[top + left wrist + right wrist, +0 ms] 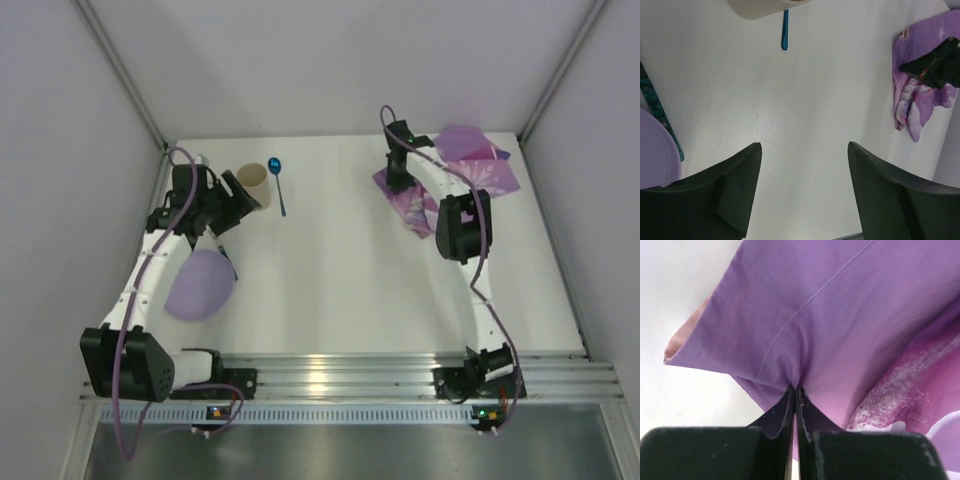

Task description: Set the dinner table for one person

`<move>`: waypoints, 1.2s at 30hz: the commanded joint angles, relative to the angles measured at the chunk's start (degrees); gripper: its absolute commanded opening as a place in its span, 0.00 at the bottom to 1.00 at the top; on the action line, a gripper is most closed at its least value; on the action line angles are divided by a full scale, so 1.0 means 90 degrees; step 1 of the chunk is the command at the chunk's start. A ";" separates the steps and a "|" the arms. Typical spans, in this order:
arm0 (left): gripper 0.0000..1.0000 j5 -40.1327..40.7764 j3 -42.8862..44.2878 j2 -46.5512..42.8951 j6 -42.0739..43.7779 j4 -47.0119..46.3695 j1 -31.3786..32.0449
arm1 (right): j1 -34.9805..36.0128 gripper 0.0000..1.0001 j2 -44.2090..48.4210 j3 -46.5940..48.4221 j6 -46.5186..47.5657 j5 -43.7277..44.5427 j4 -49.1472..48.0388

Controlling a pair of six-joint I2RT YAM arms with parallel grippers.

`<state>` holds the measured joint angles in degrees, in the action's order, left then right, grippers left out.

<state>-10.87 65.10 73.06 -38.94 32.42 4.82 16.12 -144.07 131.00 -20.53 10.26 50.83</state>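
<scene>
Right end effector (794,388) tight on purple placemat (840,315)

- The bench (350,290) is a white, matt, smooth board; close up it shows a faint, fine linear grain.
- The rail (360,375) along its 6 o'clock edge is ribbed bare metal, silvery with bright glints.
- The placemat (840,315) at 1 o'clock is thin purple cloth, soft and creased, with a stitched seam and a mottled pink print.
- The plate (198,285) at 8 o'clock looks like lilac plastic, smooth and matt.
- The cup (250,180) at 11 o'clock is beige and dull; whether it is paper or plastic cannot be told.
- The spoon (279,190) beside it is blue with a glossy bowl.
- The left pincer (804,146) and right pincer (795,388) look like black matt plastic, the right one flecked with pale scuffs.
</scene>
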 commanded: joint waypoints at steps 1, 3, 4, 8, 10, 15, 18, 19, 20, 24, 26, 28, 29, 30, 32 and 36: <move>0.75 -0.0130 -0.0114 -0.0207 0.0195 0.0176 0.0021 | 0.0571 0.00 0.0311 -0.0102 0.0153 -0.0046 0.0739; 0.75 -0.0227 -0.0172 -0.0198 0.0380 0.0245 0.0021 | 0.0960 0.00 0.0655 -0.0365 0.0124 -0.0143 0.0817; 0.75 -0.0392 -0.0202 -0.0198 0.0420 0.0255 0.0021 | 0.1127 0.00 0.1033 -0.0627 0.0104 -0.0192 0.0846; 0.74 -0.0910 -0.0572 -0.0305 0.0528 0.0118 0.0021 | 0.2211 0.00 0.2090 -0.1779 -0.0403 -0.0476 0.0788; 0.74 -0.0999 -0.0826 -0.0441 0.0489 0.0089 0.0031 | 0.2572 0.00 0.2751 -0.2384 -0.0666 -0.0797 0.0632; 0.74 -0.1048 -0.1198 -0.0920 0.0508 0.0157 0.0041 | 0.3638 0.03 0.3926 -0.4299 -0.1614 -0.1423 -0.0119; 0.74 -0.1009 -0.1441 -0.1164 0.0537 0.0293 0.0060 | 0.3844 0.85 0.4473 -0.4867 -0.1742 -0.1229 -0.0393; 0.74 -0.0999 -0.1529 -0.1251 0.0518 0.0371 0.0060 | 0.3844 0.99 0.4697 -0.4955 -0.1751 -0.1160 -0.0345; 0.74 -0.0999 -0.1588 -0.1436 0.0470 0.0478 0.0070 | 0.3786 1.00 0.4796 -0.4937 -0.1829 -0.0879 -0.0026; 0.75 -0.1272 -0.2299 -0.2101 0.0303 0.0557 0.0235 | 0.3746 1.00 0.5683 -0.5374 -0.1810 -0.0215 0.0036; 0.75 -0.1185 -0.2496 -0.2383 0.0284 0.0956 0.0391 | 0.3688 1.00 0.6347 -0.5870 -0.1849 -0.0096 0.0036; 0.75 -0.1106 -0.2731 -0.2618 0.0128 0.1230 0.0605 | 0.3629 1.00 0.7009 -0.6475 -0.1898 0.0002 0.0036; 0.75 -0.1039 -0.2789 -0.2919 0.0002 0.1299 0.0713 | 0.3542 1.00 0.7217 -0.6673 -0.1917 0.0022 0.0075; 0.75 -0.0932 -0.2896 -0.3077 -0.0348 0.1396 0.0802 | 0.3483 1.00 0.7557 -0.6839 -0.1956 0.0012 0.0162; 0.75 -0.0930 -0.3014 -0.3505 -0.0691 0.1505 0.0958 | 0.3366 1.00 0.7871 -0.7249 -0.2025 -0.0007 0.0465; 0.75 -0.0863 -0.3521 -0.3635 -0.1375 0.1544 0.1261 | 0.3365 1.00 0.8672 -0.8050 -0.2356 -0.0115 0.0642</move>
<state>-19.68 36.14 40.71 -42.52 43.79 14.57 46.74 -69.01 62.08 -38.85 8.82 53.91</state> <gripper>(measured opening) 0.753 0.996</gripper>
